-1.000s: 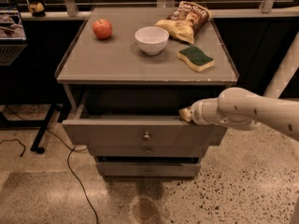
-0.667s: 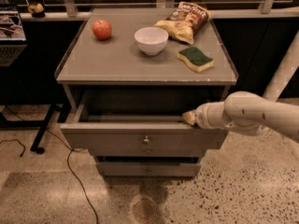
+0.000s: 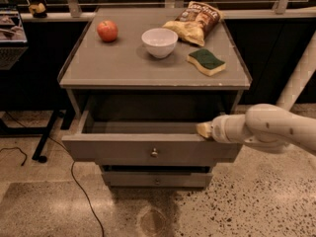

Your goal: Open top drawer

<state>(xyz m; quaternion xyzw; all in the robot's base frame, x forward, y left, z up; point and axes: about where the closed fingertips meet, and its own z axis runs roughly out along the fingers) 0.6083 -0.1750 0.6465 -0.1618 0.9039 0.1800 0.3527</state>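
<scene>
The top drawer (image 3: 123,151) of the grey cabinet is pulled well out, its flat grey front carrying a small round metal knob (image 3: 154,152) at the centre. Its grey box walls show and the inside looks dark. My gripper (image 3: 204,130) comes in from the right on a white arm and rests at the top edge of the drawer front, near its right end. A narrower grey drawer front (image 3: 156,179) sits below, closed.
On the cabinet top (image 3: 98,65) lie a red apple (image 3: 107,30), a white bowl (image 3: 159,42), a chip bag (image 3: 196,21) and a green-yellow sponge (image 3: 206,61). A black cable (image 3: 81,191) runs over the speckled floor at the left. A dark table stand (image 3: 47,137) is left.
The top drawer has slid farther out toward the camera, and my gripper has moved with its front edge.
</scene>
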